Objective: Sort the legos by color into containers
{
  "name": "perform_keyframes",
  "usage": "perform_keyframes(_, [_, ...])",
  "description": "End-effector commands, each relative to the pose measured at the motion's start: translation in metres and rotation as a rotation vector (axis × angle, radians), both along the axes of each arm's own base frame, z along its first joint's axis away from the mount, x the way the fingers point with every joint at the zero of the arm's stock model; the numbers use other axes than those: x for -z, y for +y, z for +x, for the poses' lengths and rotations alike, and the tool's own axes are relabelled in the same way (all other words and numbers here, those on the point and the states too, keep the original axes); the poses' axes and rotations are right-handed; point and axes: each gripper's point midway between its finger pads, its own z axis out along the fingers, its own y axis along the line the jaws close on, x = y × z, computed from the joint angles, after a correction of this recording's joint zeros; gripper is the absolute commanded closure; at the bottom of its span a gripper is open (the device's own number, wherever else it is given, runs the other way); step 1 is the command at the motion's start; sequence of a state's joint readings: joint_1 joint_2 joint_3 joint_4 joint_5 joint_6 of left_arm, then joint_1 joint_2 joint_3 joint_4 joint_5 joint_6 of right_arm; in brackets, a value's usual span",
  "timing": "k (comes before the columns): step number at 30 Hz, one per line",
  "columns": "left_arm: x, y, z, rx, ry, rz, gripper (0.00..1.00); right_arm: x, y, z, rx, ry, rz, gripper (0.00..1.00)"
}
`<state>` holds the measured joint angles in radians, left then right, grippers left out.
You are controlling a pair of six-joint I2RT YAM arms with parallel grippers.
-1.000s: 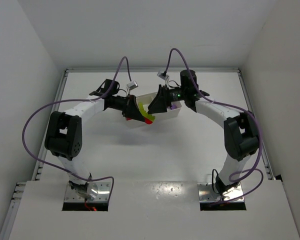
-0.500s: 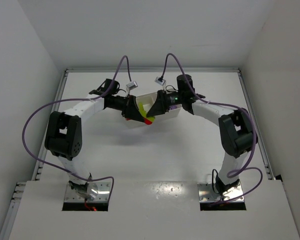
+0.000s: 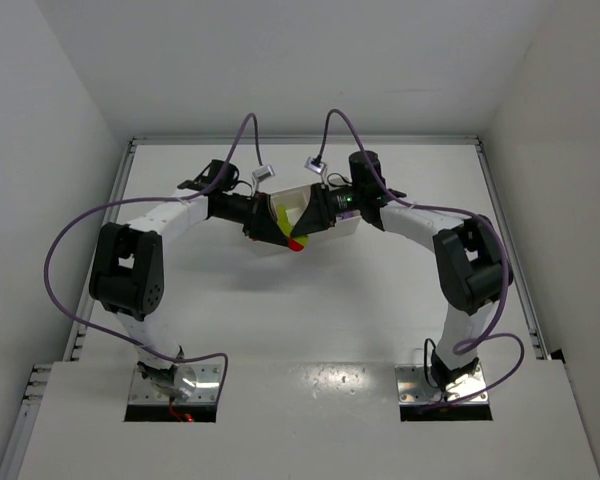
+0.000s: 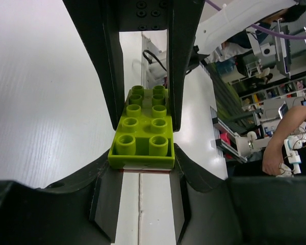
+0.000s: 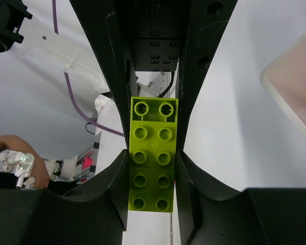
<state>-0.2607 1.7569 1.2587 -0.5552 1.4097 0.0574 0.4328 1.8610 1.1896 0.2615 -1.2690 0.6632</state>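
Two grippers sharing one lego clump, end to end
The left gripper (image 4: 143,159) and the right gripper (image 5: 152,164), jaws drawn in tight, each clamp one end of a yellow-green lego (image 4: 143,130) with a red layer (image 3: 297,243) beneath, by the near edge of the white tray (image 3: 348,228), toward the far edge of the table (image 3: 310,310), midway between its sides

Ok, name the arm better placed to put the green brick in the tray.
Right, probably. The right gripper is shut on the green brick, with the tray just beside it; the left gripper grips the same stack.
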Motion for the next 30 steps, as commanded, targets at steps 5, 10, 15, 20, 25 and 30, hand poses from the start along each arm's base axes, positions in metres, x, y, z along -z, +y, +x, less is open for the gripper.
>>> perform_keyframes(5, [0.008,0.004,-0.016,0.016,-0.065,-0.008,0.9,-0.027,-0.014,-0.002,0.022,-0.09,0.046,1.0])
perform_keyframes(10, [0.021,0.007,-0.025,0.01,-0.06,0.021,0.9,-0.021,-0.033,-0.019,0.051,-0.047,0.027,1.0])
perform_keyframes(15, [0.031,0.009,-0.037,0.01,-0.064,0.056,0.86,-0.018,-0.051,-0.035,0.082,-0.033,0.02,1.0])
perform_keyframes(20, [0.031,0.01,-0.047,0.021,-0.104,0.057,0.86,-0.008,-0.067,-0.039,0.131,-0.004,0.002,1.0])
perform_keyframes(25, [0.022,0.015,-0.05,-0.002,-0.202,0.084,0.86,-0.009,-0.07,-0.029,0.165,0.002,0.006,1.0])
perform_keyframes(30, [0.012,0.029,-0.034,-0.144,-0.281,0.125,0.86,-0.013,-0.053,0.018,0.218,0.025,0.02,1.0])
